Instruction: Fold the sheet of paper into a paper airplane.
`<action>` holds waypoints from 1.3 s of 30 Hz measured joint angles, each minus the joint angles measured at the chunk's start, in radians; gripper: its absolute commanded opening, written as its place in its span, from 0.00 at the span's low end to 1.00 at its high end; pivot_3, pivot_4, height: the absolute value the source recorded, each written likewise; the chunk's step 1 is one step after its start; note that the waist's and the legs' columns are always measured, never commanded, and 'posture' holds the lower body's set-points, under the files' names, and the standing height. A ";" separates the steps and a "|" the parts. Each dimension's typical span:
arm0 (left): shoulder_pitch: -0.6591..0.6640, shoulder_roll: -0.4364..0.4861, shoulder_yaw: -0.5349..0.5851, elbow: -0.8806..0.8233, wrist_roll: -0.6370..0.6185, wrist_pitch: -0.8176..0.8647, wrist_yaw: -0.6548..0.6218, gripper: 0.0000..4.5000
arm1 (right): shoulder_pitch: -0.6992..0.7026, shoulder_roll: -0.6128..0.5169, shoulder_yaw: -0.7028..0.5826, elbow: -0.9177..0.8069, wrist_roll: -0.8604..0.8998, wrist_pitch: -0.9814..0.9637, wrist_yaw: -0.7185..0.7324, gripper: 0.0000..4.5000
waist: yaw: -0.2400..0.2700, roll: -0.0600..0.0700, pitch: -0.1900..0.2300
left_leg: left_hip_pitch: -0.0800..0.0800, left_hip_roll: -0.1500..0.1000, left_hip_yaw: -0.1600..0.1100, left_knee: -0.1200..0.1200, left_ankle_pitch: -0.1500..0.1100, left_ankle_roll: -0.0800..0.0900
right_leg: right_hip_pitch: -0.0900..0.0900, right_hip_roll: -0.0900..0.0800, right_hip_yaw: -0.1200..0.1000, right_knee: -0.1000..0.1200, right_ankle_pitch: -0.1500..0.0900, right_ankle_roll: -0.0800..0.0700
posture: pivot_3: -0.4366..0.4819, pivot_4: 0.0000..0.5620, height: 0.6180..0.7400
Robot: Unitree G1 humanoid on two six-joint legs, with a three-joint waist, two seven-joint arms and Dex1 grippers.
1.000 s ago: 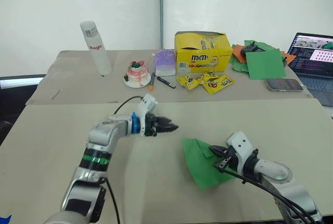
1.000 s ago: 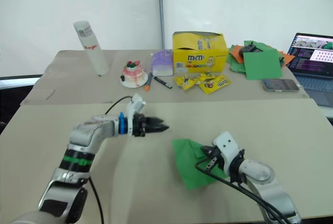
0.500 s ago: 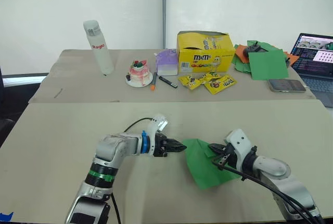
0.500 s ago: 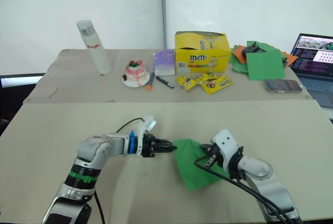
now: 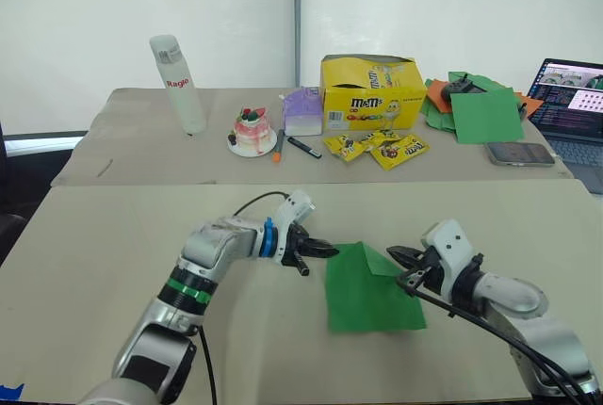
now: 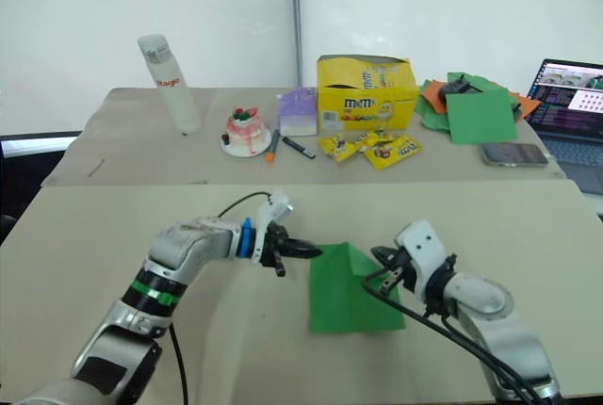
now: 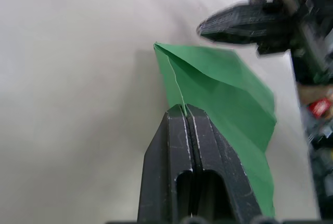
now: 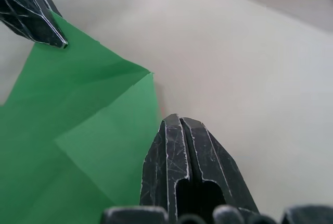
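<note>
Item: sheet of paper (image 5: 367, 290), bright green, lying on the near table (image 5: 113, 264) between our two hands. Progress, as we judge it: early; one corner flap is folded in at the far right, a crease runs across it, and the nose and wings are not yet made. Orientation: the folded peak points away from us toward the far table edge, and the long axis runs near to far. Left hand (image 5: 316, 251): clenched on the sheet's left edge. Right hand (image 5: 403, 268): fingers closed together, at the sheet's right edge; whether it grips the paper we cannot tell.
</note>
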 measured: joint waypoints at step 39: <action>-0.380 -0.168 -0.080 0.744 0.517 -0.938 -0.229 0.00 | -0.051 0.077 0.014 0.110 -0.007 -0.109 -0.014 0.00 | -0.005 -0.001 0.000 | -0.006 -0.004 0.001 0.004 0.001 0.000 | -0.009 0.002 -0.001 0.012 0.001 -0.001 | 0.48 0.27 1.00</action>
